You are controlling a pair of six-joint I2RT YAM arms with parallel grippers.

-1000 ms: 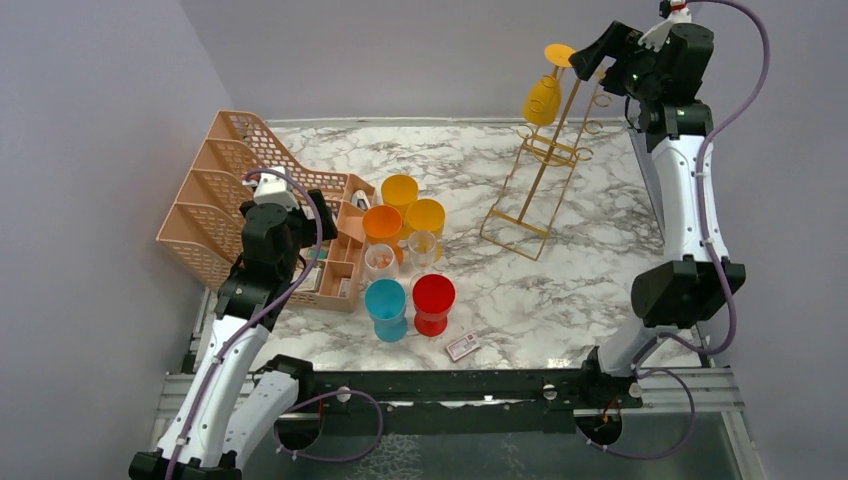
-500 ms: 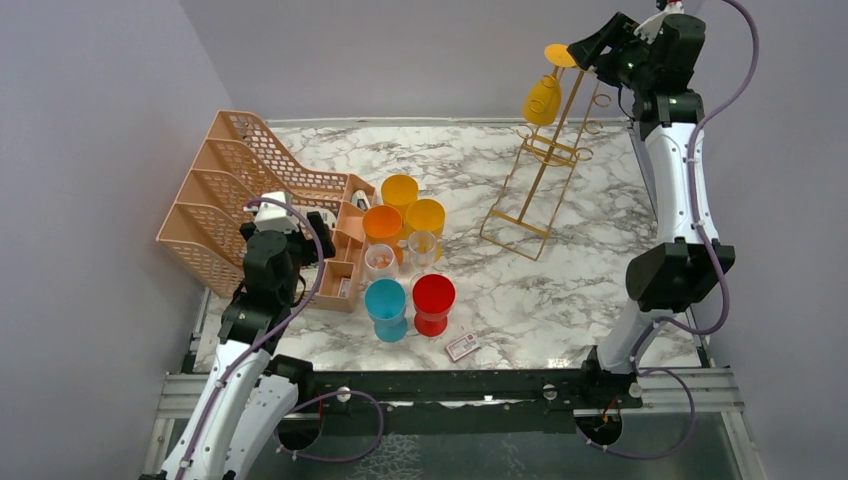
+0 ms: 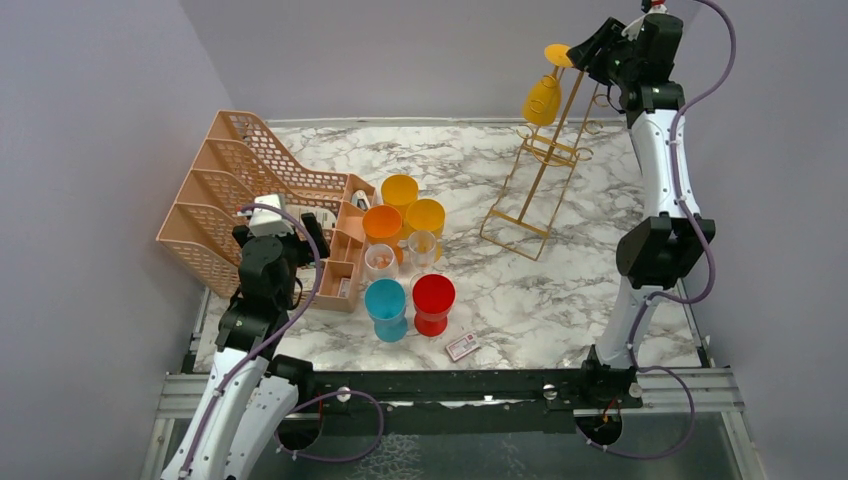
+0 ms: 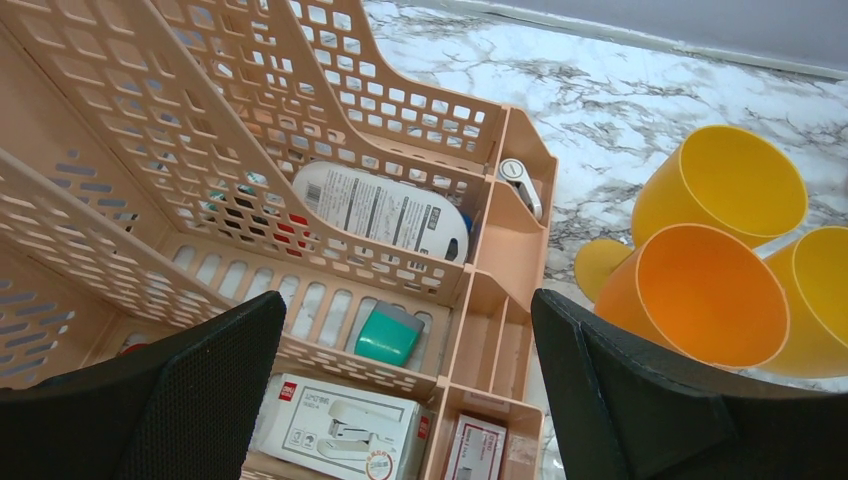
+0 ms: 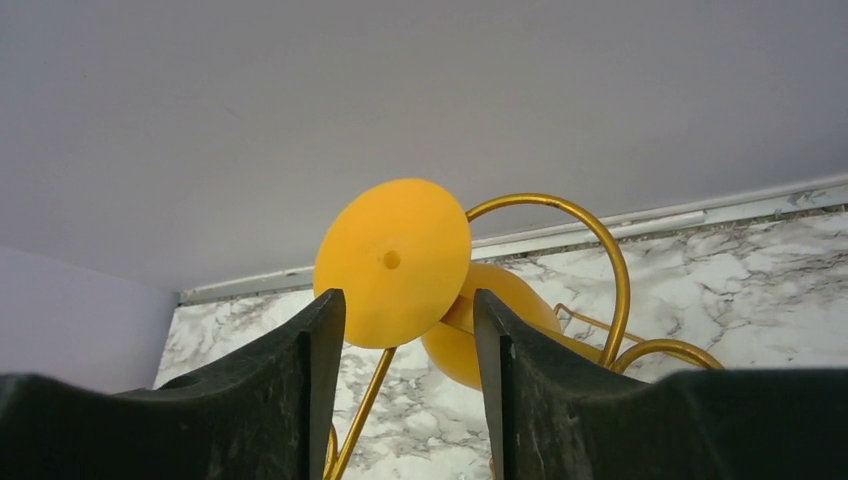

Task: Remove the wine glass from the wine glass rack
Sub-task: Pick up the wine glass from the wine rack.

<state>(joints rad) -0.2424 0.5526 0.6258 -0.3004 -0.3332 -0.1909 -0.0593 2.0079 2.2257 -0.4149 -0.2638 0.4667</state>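
Observation:
A yellow wine glass [image 3: 543,98] hangs upside down from the top of the gold wire rack [image 3: 540,175] at the back right, its round foot [image 3: 558,54] uppermost. My right gripper [image 3: 588,48] is half open, raised beside that foot. In the right wrist view the foot [image 5: 392,262] sits just beyond the gap between my fingertips [image 5: 408,310], with the bowl [image 5: 490,340] and a gold hook loop [image 5: 590,250] behind it. My left gripper [image 3: 300,222] is open and empty over the peach organizer [image 4: 330,200].
Orange, yellow, blue and red plastic cups [image 3: 410,260] and two small clear glasses stand mid-table. A small card [image 3: 462,346] lies near the front edge. The organizer [image 3: 235,200] holds a stapler box [image 4: 345,435], a teal block [image 4: 388,333] and a white item. The back wall is close behind the rack.
My right gripper has moved left and down towards the glass's foot, and the right arm has straightened. My left arm has drawn back slightly.

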